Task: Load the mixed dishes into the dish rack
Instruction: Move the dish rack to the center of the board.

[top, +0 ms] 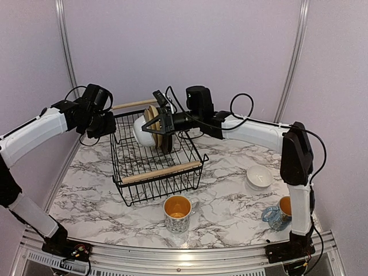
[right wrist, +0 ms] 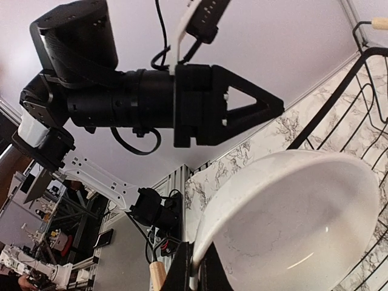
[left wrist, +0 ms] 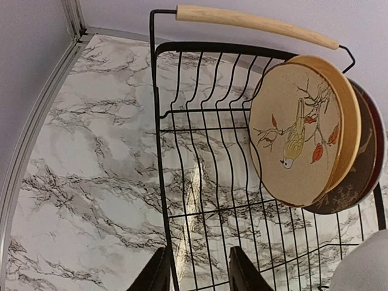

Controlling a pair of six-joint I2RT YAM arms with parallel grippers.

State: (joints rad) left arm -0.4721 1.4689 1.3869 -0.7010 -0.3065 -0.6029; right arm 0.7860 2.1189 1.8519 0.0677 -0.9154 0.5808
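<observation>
My right gripper (right wrist: 193, 267) is clamped on the rim of a small white bowl (right wrist: 291, 224), holding it on edge over the dish rack (top: 161, 172), just beside the small tan plate (left wrist: 295, 142) standing inside; my left gripper (left wrist: 200, 270) moves part open above the rack's wire wall. The bowl looks light, rigid, slick and chippable, so a firm rim pinch seems right

The tan plate (left wrist: 297, 130) has a yellow bird and red leaves. The rack (top: 164, 187) is black, the bowl (right wrist: 291, 224) white, the worktop (left wrist: 79, 170) grey-veined.
</observation>
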